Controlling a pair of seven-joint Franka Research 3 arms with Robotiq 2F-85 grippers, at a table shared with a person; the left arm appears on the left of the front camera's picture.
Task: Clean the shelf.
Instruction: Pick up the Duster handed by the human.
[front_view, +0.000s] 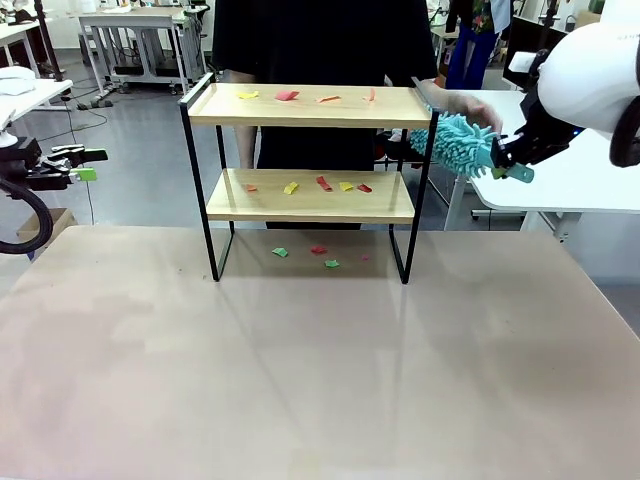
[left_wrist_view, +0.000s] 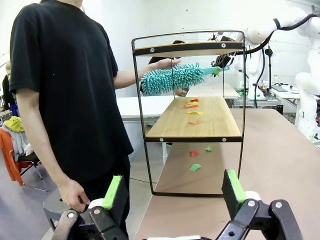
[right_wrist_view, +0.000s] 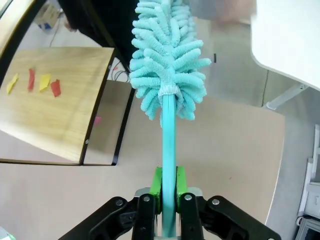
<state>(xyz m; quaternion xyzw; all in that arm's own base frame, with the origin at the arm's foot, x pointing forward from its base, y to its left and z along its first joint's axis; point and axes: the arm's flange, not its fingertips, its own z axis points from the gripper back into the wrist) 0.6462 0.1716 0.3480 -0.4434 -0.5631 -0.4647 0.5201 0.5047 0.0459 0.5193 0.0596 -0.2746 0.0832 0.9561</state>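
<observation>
Currently my right claw (right_wrist_view: 168, 192) clenches the teal duster (right_wrist_view: 167, 65) by its handle, off the right end of the shelf (front_view: 300, 112); left claw (left_wrist_view: 173, 190) released.

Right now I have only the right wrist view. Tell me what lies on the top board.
Observer: Four scraps lie along the shelf's top board.
Operator: Report the left gripper.
Observer: The left gripper is open, holds nothing, and sits well off to the shelf's left.
Operator: Check the table under the shelf.
Observer: Two green bits lie on the table beneath it.
</observation>
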